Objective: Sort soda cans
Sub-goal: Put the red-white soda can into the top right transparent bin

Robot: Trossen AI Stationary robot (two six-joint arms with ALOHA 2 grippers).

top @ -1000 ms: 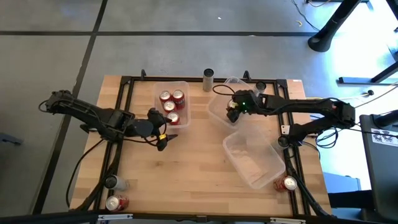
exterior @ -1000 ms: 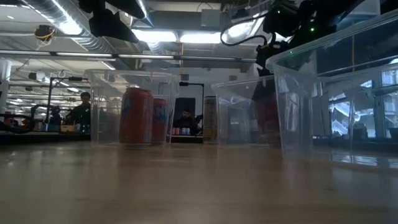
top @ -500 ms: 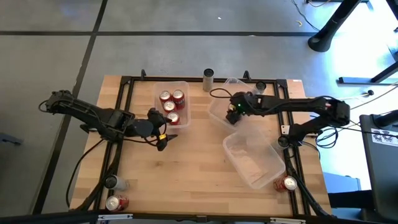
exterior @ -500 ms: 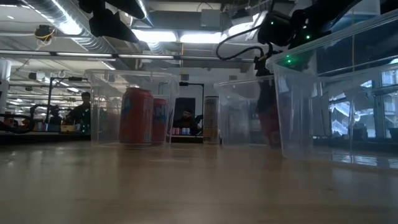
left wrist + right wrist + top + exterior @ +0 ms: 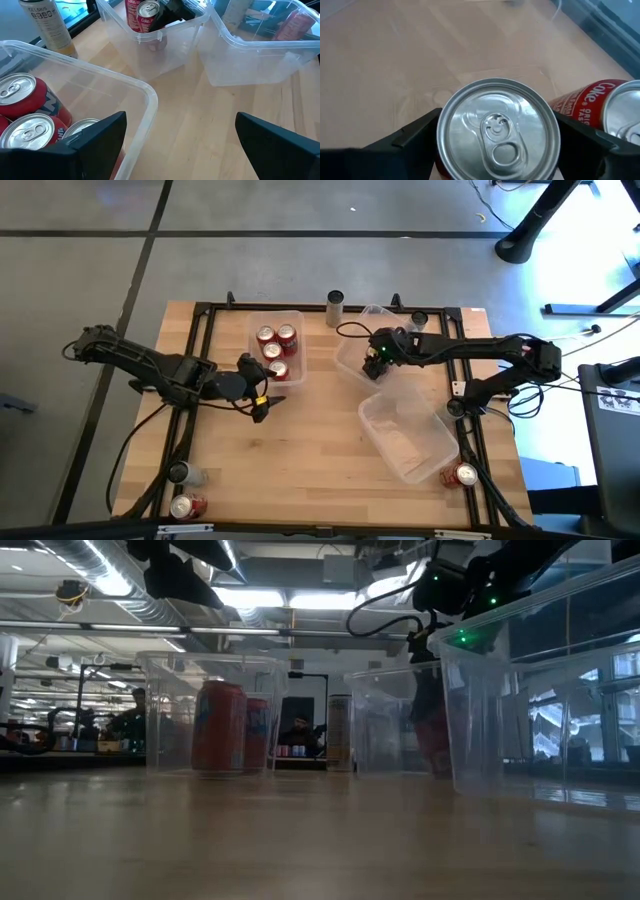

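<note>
Since a sec ago the right gripper (image 5: 374, 360) is slightly lower, deeper into the mid bin (image 5: 350, 358). Its fingers are set round a red can (image 5: 497, 131), upright beside another. Can judged light, stiff, slick-walled; best held mid-body. Left gripper (image 5: 262, 402) is spread, empty.

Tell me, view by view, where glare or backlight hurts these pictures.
High view: bright wash at the right edge, table evenly lit. Low view: ceiling lights backlight it, so the clear bins and red cans look dim. Right wrist view: soft sheen on the can top.
</note>
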